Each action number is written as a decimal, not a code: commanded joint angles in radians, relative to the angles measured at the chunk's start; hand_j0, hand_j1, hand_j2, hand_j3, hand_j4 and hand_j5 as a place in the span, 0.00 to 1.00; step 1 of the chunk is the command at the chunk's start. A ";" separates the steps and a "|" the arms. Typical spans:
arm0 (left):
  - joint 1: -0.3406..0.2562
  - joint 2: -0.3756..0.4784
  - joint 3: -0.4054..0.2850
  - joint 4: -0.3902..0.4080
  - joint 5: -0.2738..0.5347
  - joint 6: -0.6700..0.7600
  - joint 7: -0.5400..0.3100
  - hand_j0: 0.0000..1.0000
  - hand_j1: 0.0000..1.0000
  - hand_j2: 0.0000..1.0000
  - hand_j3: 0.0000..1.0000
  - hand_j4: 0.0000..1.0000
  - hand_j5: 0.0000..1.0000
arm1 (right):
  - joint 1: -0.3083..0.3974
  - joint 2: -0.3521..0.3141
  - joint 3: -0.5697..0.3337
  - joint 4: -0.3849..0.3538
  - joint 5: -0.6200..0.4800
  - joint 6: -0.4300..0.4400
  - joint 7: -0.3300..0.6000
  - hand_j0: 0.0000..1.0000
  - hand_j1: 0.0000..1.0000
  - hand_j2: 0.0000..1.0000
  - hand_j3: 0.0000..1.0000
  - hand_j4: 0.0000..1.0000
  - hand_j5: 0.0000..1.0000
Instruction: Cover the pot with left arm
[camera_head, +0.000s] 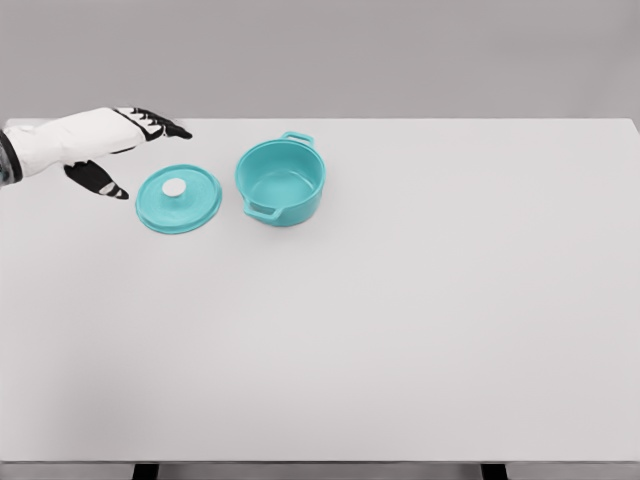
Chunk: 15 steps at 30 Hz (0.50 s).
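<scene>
A round turquoise pot (281, 182) with smooth, glossy walls stands upright on the plain white matte table (400, 320), in the far left part of its surface. It is open, so its hollow inside and flat bottom show. Two small loop handles stick out from its rim, one toward the far edge and one toward the near side.

Just beside the pot, to its left and apart from it, lies the flat round turquoise lid (179, 199). It rests on the table with its top up. A raised ring runs near its edge, and a small white disc-shaped knob (174, 187) sits at its middle.

The left robot hand (112, 150) comes in from the left edge on a white, smooth-shelled arm. Its palm shell is white and its fingers (158, 125) are black with pale bands. The fingers are spread and stretched out toward the right, the thumb (100, 182) reaching down toward the lid's left rim. The hand holds nothing; it is near the lid, up and to the left of it, and whether the thumb tip touches the rim cannot be told.
</scene>
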 joint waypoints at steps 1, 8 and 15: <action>0.000 -0.011 -0.007 0.001 0.002 -0.002 -0.002 1.00 1.00 1.00 1.00 1.00 1.00 | 0.000 0.000 -0.001 0.002 0.000 0.000 0.000 1.00 1.00 1.00 1.00 1.00 1.00; 0.000 -0.008 -0.007 0.003 0.000 -0.002 -0.002 1.00 1.00 1.00 1.00 1.00 1.00 | 0.005 0.000 0.001 0.000 0.000 0.000 0.000 1.00 1.00 1.00 1.00 1.00 1.00; -0.078 -0.103 -0.099 0.156 -0.222 0.020 -0.002 1.00 1.00 1.00 1.00 1.00 1.00 | 0.005 0.000 0.001 0.000 0.000 0.000 0.000 1.00 1.00 1.00 1.00 1.00 1.00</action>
